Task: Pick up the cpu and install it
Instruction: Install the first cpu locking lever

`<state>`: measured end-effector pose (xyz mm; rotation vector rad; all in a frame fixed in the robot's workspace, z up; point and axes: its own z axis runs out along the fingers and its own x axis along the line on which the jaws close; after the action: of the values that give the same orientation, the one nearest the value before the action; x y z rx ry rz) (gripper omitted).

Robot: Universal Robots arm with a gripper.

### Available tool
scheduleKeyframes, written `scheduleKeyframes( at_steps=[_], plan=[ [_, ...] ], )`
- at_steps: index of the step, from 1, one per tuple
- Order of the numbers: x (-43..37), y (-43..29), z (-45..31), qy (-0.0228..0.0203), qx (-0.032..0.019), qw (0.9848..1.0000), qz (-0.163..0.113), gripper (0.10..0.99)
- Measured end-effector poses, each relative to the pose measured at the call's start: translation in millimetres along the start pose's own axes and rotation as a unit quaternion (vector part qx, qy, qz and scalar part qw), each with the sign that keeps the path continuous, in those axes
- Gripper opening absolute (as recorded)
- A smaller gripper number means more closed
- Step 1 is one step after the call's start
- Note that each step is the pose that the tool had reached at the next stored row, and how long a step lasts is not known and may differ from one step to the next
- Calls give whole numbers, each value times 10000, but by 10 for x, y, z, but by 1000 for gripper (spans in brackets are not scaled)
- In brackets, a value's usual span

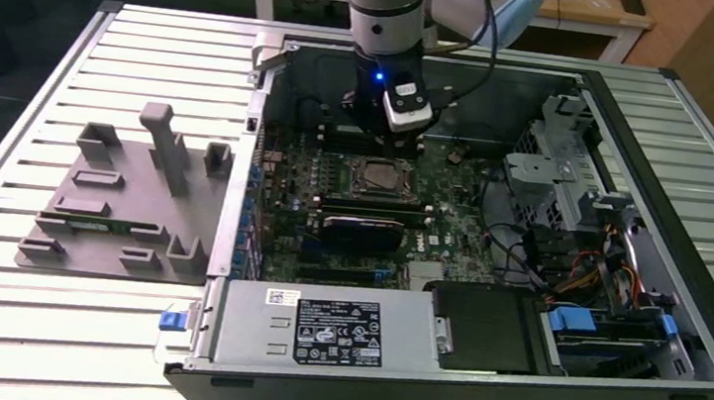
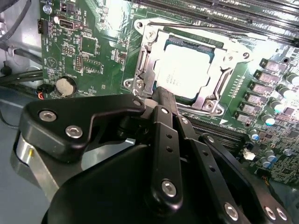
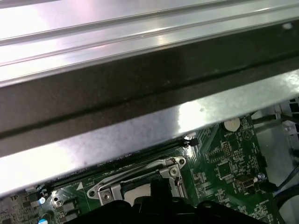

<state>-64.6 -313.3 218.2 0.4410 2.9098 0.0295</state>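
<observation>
The cpu [image 2: 187, 70] is a silver-grey square lying flat inside the metal-framed socket [image 2: 145, 56] on the green motherboard [image 2: 93, 51]. In the exterior view the socket [image 1: 379, 176] sits mid-board, and my gripper [image 1: 389, 152] hangs straight down just behind it, inside the open computer case. In the second wrist view the black gripper [image 2: 160, 94] narrows to one closed tip at the socket frame's near edge, with nothing held. The first wrist view shows the socket frame [image 3: 140, 179] just beyond the gripper's dark body [image 3: 159, 205].
The case wall [image 3: 140, 93] runs close by the wrist. A black block [image 1: 361, 230] and memory slots lie beside the socket. Cables and drive cages [image 1: 569, 212] crowd the exterior view's right. A grey fixture tray [image 1: 118, 200] stands on the slatted table at its left.
</observation>
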Motion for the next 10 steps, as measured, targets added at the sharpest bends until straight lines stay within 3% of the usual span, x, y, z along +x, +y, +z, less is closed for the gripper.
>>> scheduleKeyframes(
  at_steps=[2, 6, 10],
  plan=[
    [-2, 1, 2, 25, 9, 10000, 0, 106],
    [-25, -16, 19, 215, 67, 9997, -1, 106],
    [-53, -72, 28, 329, 103, 9994, -4, 106]
  ],
)
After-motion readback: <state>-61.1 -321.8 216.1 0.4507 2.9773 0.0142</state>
